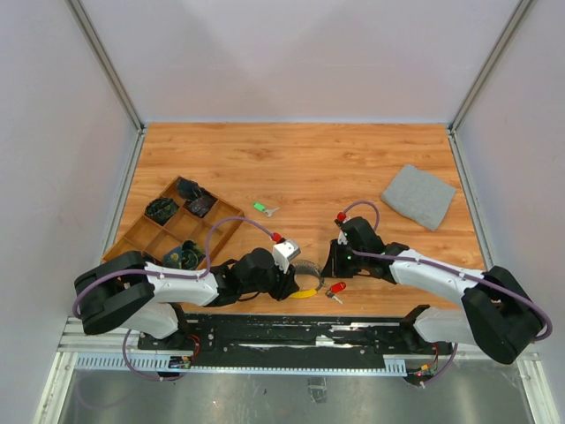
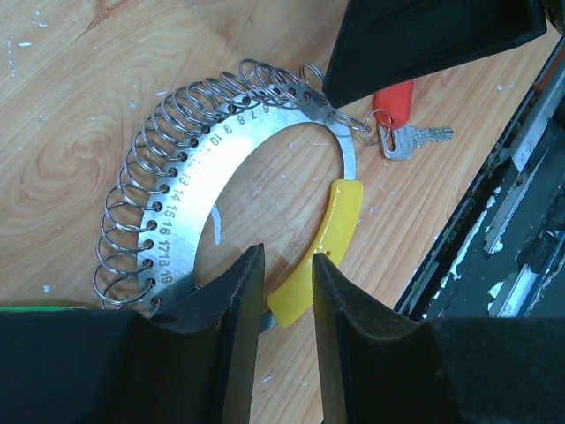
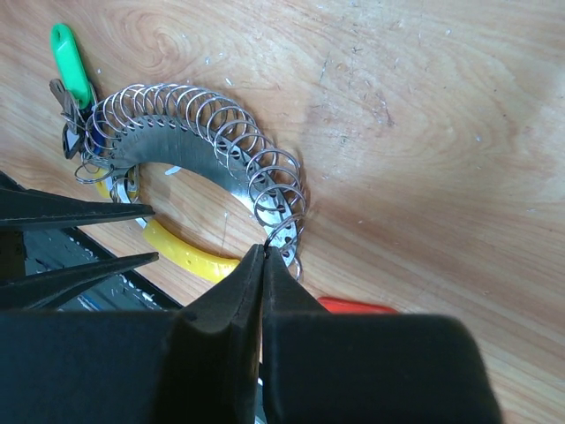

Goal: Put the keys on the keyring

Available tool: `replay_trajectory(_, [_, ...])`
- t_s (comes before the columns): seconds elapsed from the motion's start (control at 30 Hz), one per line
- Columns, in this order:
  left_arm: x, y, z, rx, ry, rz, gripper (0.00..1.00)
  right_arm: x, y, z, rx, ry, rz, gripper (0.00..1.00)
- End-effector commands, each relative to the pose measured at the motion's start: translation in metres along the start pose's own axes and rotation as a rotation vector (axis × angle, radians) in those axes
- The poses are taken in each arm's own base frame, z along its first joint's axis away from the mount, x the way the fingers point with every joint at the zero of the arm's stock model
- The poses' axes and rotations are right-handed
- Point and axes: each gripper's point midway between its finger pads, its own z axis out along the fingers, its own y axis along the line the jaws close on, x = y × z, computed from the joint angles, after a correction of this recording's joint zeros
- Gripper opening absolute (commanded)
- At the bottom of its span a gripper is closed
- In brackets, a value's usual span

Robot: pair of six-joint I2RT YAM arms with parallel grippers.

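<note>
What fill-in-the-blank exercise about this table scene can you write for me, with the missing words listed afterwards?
The loose key, lying apart from the keyring, has a ____ head.
The attached key lying nearest the right pincer has a ____ head.
The right pincer is ____, its tips at one ring of the keyring.
The cloth is ____.
Missing words: green; red; shut; grey.

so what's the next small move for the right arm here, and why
Probably lift the right gripper slightly to test its pinch. It is shut with its tips at the keyring's end, the red key lies right beside them, and the left gripper seems to clamp the yellow bar, so the keyring should not slide.
</note>
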Motion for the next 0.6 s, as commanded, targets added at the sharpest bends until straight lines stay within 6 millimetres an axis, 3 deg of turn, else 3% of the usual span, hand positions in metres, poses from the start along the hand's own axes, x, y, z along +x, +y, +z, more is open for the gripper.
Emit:
replay_trajectory(0.0, [-0.003, -0.004, 0.001, 0.013, -0.024, 0.007, 0.34, -0.009, 0.009, -0.005, -0.011, -0.032, -0.031, 0.01])
replay_trajectory(0.2, [-0.021, -0.010, -0.006, 0.028, -0.084, -0.003, 0.33, -0.013, 0.017, -0.009, -0.072, -0.075, -0.078, 0.01])
replay_trajectory(0.57, [-0.093, -0.020, -0.048, 0.023, -0.339, 0.001, 0.37, -0.032, 0.048, -0.029, -0.260, -0.229, -0.389, 0.01])
